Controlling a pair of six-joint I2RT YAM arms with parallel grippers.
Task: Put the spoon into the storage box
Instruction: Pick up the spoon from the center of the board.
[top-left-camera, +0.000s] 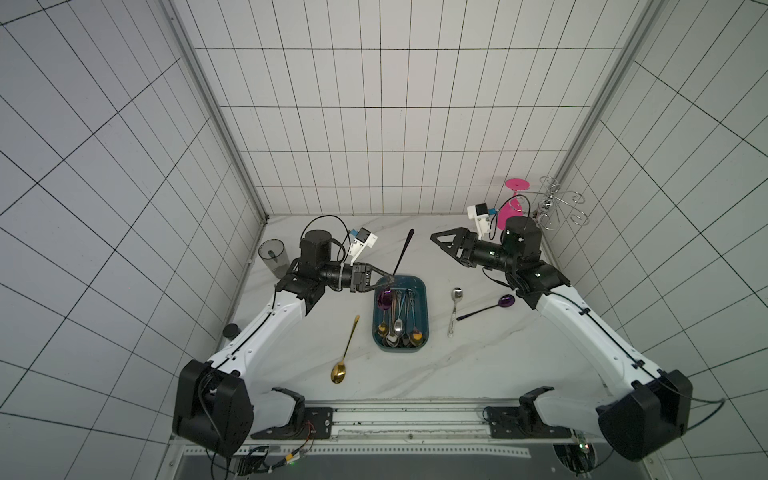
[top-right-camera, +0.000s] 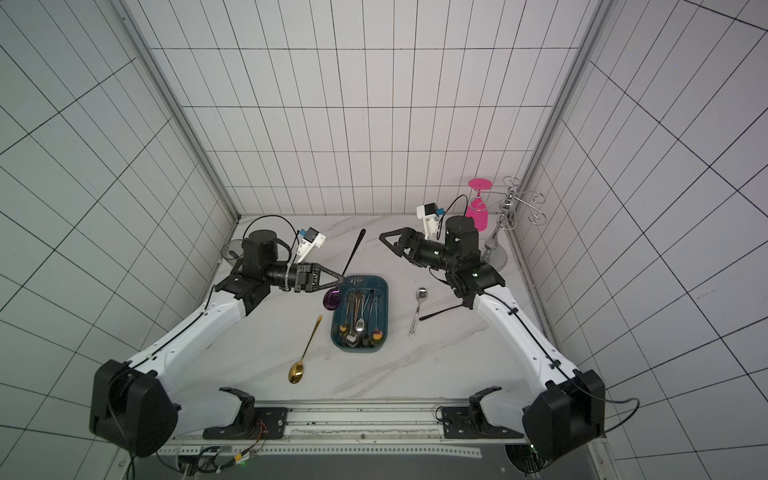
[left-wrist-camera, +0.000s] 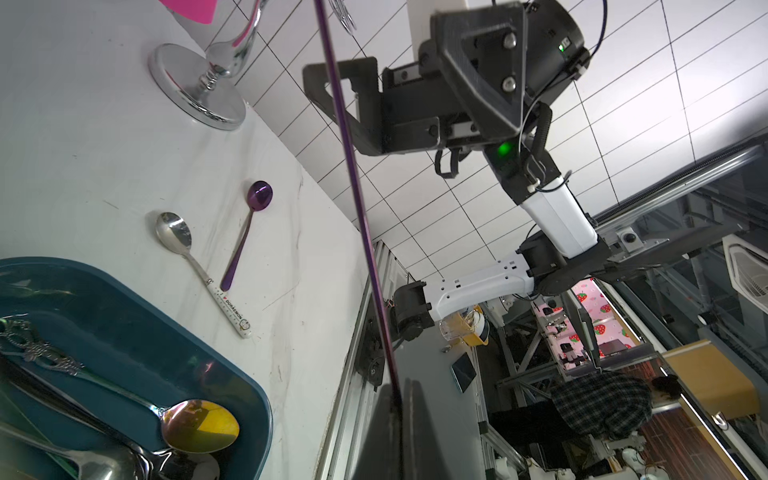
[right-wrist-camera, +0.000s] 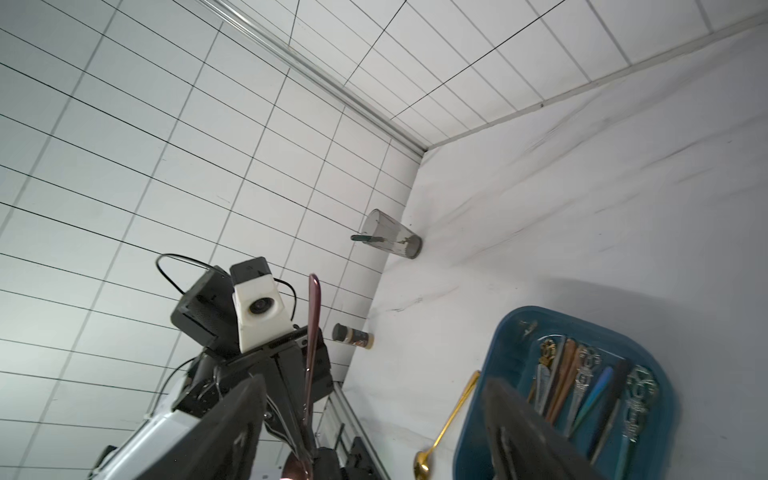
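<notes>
1. White marble table (top-left-camera: 478, 365): I hold the left gripper (top-left-camera: 393, 276) clamped on the purple spoon (top-left-camera: 403, 251), bowl down, above the storage box (top-left-camera: 399, 350) rim, ready for lowering.
2. Right gripper (top-left-camera: 440, 245) hangs raised, jaws apart, empty, clear of the drop.

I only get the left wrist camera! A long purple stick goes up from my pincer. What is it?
Observer: A purple spoon. The left pincer is shut on its handle, and its bowl hangs near the storage box's far left corner.
Operator: Are there spoons I can't see?
Observer: Yes, a gold spoon lies on the table, on the left arm's side of the box.
Operator: Anything behind my arm?
Observer: A grey cup stands by the left wall.
</notes>
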